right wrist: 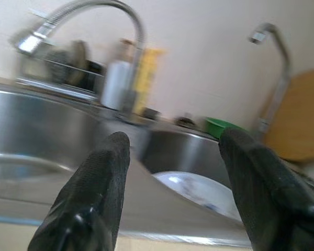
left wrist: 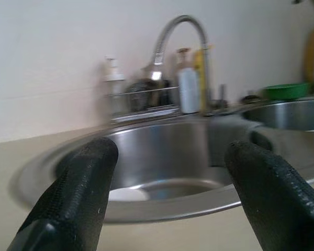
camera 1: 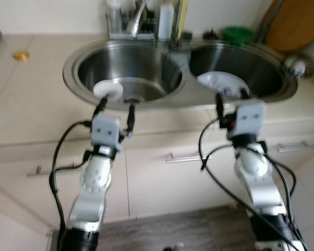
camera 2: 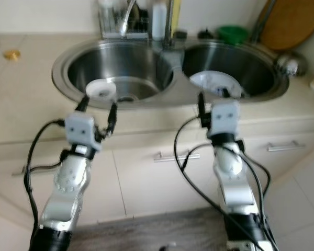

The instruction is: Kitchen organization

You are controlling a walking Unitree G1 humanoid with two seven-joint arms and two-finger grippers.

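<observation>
A double steel sink (camera 1: 186, 99) is set in the beige counter before me. A small white dish (camera 1: 108, 89) lies in the left basin near the drain. A white plate (camera 1: 221, 82) leans in the right basin; it also appears as the white plate (right wrist: 199, 191) in the right wrist view. My left gripper (camera 1: 115, 107) hovers open at the counter's front edge, just short of the white dish. My right gripper (camera 1: 231, 99) is open too, held at the front rim below the plate. Nothing sits between either pair of fingers.
A curved tap (camera 1: 138, 18), soap bottles (camera 1: 166, 21) and a wire rack (camera 1: 120, 23) stand behind the sink. A green bowl (camera 1: 237, 34) and a wooden board (camera 1: 298, 23) are at the back right. A small yellow item (camera 1: 21, 54) lies on the left counter. Cabinet handles (camera 1: 186, 157) run below.
</observation>
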